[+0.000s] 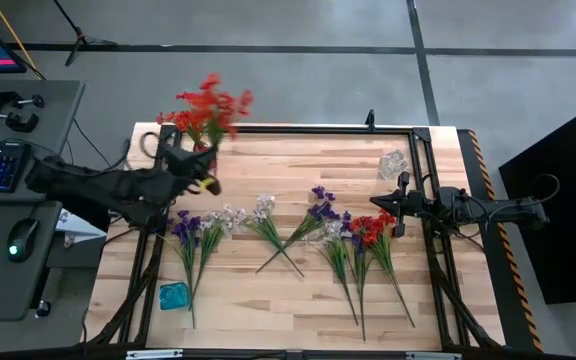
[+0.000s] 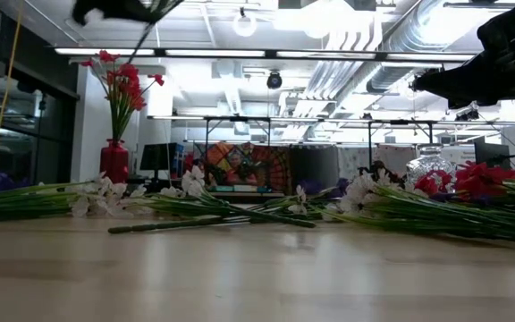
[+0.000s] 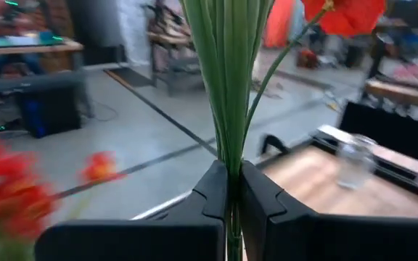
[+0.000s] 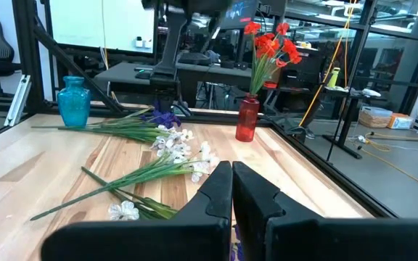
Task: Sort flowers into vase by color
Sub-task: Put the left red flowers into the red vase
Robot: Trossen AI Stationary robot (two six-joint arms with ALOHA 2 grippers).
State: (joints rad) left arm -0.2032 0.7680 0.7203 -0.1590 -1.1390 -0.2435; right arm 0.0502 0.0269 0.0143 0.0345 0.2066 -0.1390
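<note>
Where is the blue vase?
In the high view, the blue vase stands near the table's front left corner, beside the stems of the purple flowers.

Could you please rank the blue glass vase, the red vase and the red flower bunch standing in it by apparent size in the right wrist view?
1. Red flower bunch, stems included.
2. Blue glass vase.
3. Red vase; the two vases look close, and camera distance leaves that pair unsure.

Wood-plank table [image 1: 268, 300], matt; glossy red vase [image 4: 246, 119].
</note>
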